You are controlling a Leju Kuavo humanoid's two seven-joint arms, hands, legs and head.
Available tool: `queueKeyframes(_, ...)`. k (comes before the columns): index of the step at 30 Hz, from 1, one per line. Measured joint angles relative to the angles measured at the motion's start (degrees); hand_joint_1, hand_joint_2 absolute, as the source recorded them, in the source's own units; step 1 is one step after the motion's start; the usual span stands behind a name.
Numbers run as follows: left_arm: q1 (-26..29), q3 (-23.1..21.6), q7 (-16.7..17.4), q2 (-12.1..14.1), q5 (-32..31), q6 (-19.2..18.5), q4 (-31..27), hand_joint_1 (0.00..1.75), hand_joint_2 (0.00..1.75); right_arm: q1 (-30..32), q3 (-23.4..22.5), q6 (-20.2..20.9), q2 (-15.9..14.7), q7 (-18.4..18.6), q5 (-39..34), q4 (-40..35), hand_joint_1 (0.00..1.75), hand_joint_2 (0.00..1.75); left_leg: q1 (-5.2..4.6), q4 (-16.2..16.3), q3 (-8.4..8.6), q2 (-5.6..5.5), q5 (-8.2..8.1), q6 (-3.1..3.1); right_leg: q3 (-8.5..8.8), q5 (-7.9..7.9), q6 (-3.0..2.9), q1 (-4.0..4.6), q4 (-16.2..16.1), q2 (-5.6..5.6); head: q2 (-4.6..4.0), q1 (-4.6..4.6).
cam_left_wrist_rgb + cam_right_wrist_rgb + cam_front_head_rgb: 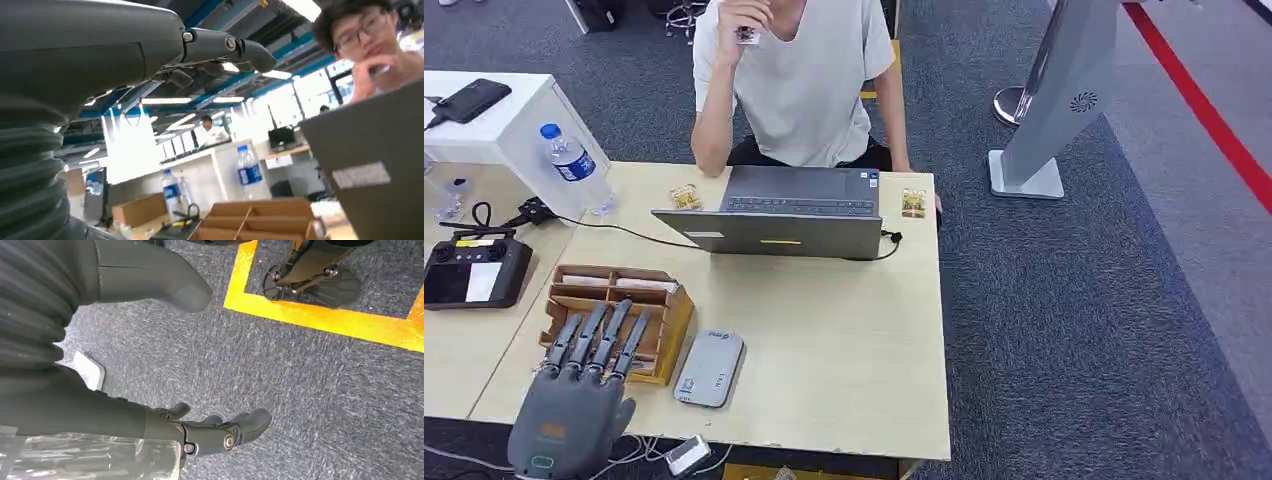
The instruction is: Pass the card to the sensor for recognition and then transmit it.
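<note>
Left hand (pixel 574 395) hovers empty, fingers straight, over the card box (pixel 614 300); cards lie just ahead. Reader (pixel 710 368) sits beside it. Right hand (pixel 200 432) hangs empty, far off.

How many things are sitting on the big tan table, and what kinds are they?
Laptop: 1
Wooden box with compartments: 1
Grey card reader: 1
Water bottle: 1
Small yellow packets: 2
Total: 6
The left robot hand hovers by the wooden box, holding nothing.
</note>
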Motion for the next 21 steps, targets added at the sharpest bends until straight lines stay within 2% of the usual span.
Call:
queueKeyframes(5,6.7,9.1,-6.1,-5.4,0.0,-1.2,1.4,0.0,1.75,0.0,-0.9,0.4,0.4,0.0,1.1,-0.7,0.0,1.75,0.0,0.0,-0.02,-0.02,0.0,0.0,-0.02,-0.02,0.01,0.0,0.0,-0.01,0.0,0.02)
queueKeyframes(8,8.9,13.9,-7.9,-8.2,0.0,-1.2,2.3,0.0,1.75,0.0,-1.2,0.4,0.5,0.0,1.9,-1.1,0.0,1.75,0.0,0.0,-0.01,-0.02,-0.01,0.0,-0.01,-0.02,0.01,0.0,0.0,0.0,0.0,0.02)
queueKeyframes(12,10.4,17.3,-8.4,-10.1,0.0,-1.3,3.0,0.0,1.75,0.0,-1.5,0.4,0.5,0.0,1.9,-1.2,0.0,1.75,0.0,0.0,0.01,-0.04,0.0,0.0,0.02,-0.02,0.01,-0.01,0.0,-0.03,0.0,0.02)
queueKeyframes(16,11.0,19.0,-8.5,-11.3,0.0,-1.3,3.3,0.0,1.75,0.0,-1.7,0.4,0.6,0.0,1.9,-1.4,0.0,1.75,0.0,0.0,0.01,-0.05,0.0,0.0,0.04,-0.01,0.01,-0.01,0.0,-0.03,0.0,0.02)
queueKeyframes(18,11.5,20.2,-9.5,-12.4,0.0,-1.7,3.5,0.0,1.75,0.0,-1.7,0.4,0.6,-0.1,2.1,-1.4,0.0,1.75,0.0,0.0,0.01,-0.04,0.0,0.0,0.04,-0.01,0.01,-0.01,0.0,-0.02,0.0,0.0)
queueKeyframes(21,11.8,23.3,-12.7,-14.7,0.0,-1.6,4.9,0.0,1.75,-0.1,-1.9,0.4,0.6,-0.1,2.8,-1.4,0.0,1.75,-0.01,0.0,0.01,-0.05,0.0,0.0,0.04,-0.01,0.01,-0.01,0.0,-0.04,0.0,0.02)
